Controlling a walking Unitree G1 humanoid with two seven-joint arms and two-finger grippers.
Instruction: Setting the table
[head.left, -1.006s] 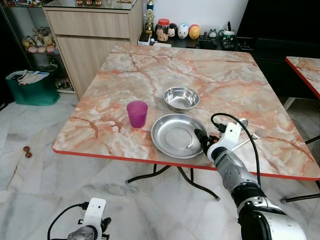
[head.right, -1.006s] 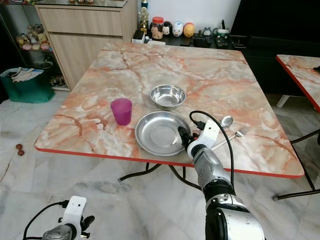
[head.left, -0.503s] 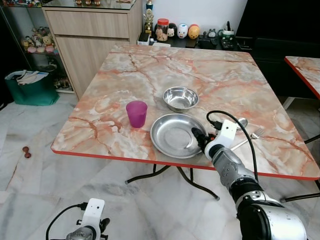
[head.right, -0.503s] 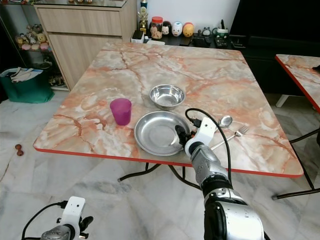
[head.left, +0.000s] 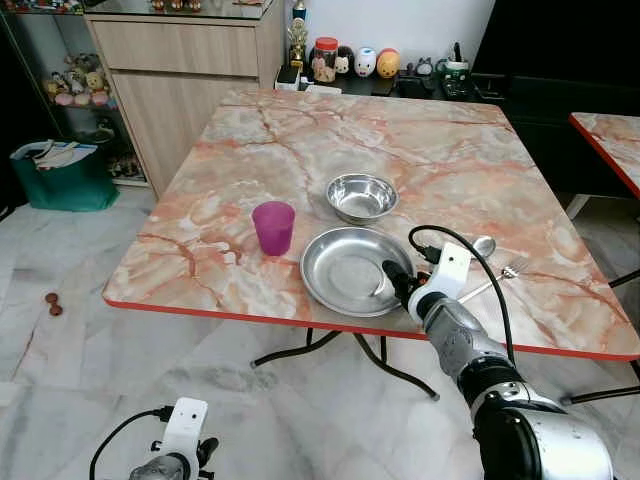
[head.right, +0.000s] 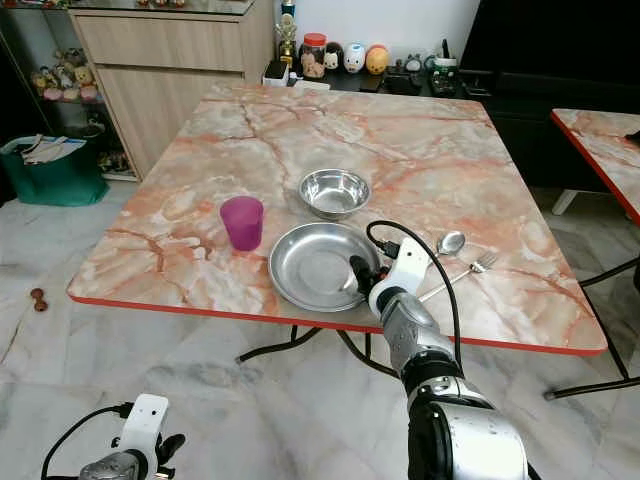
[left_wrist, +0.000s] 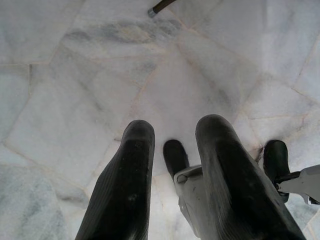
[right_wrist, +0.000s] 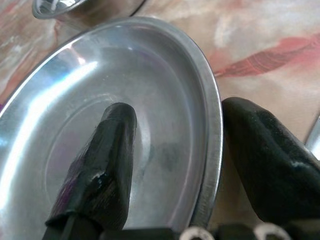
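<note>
A marble-patterned table carries a purple cup, a steel bowl and a steel plate near its front edge. The right gripper straddles the plate's rim, fingers spread; the wrist view shows this closely. The left gripper hangs open over the floor.

Plate near table front edge, bowl behind it, cup left, spoon and fork right

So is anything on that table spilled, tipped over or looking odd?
Nothing stands out. The purple cup, bowl and plate sit upright and dry; the right gripper straddles the plate's rim.
</note>
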